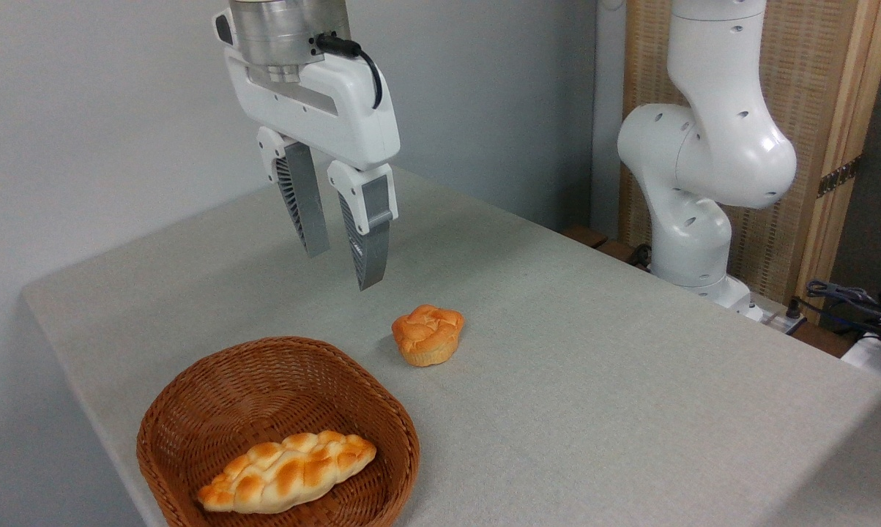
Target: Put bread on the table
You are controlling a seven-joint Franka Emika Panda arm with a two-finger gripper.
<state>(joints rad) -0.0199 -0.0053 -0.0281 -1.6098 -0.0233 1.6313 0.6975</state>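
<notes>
At lower left a brown wicker basket [277,432] holds only a long braided loaf [286,471]. Upper left of centre, the gripper [343,262] hangs above the table [630,380] with its jaws fully open and nothing between them. Just right of the basket, mid-frame, the bread [427,334] sits on the cloth, clear of the fingers. The placing looks done; what remains is likely only a clean retreat upward.
</notes>
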